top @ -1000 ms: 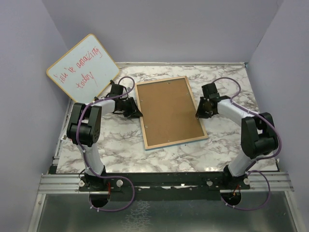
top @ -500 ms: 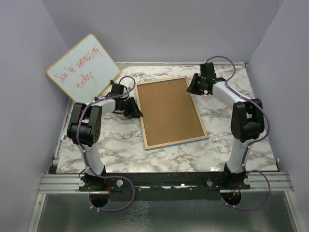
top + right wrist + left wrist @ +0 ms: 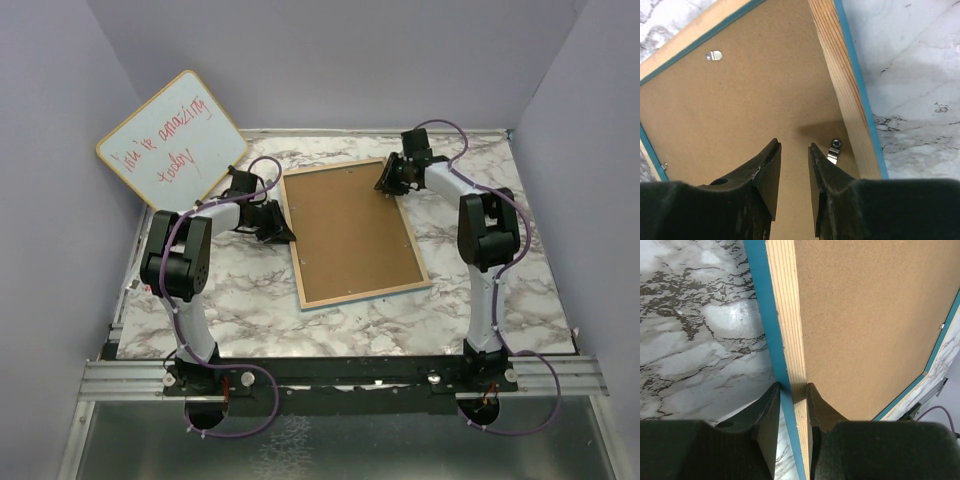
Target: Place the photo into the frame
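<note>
Face-down frame (image 3: 787, 315) holding backing board (image 3: 350, 230), left claw (image 3: 792, 390) clamped on frame edge, right claw (image 3: 793, 150) slightly parted, empty

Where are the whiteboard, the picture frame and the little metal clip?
whiteboard (image 3: 172, 140), top external view, middle of its white writing face.
picture frame (image 3: 785, 315), left wrist view, pale wood rim of its back.
metal clip (image 3: 833, 151), right wrist view, its silver tab beside the rim.
</note>
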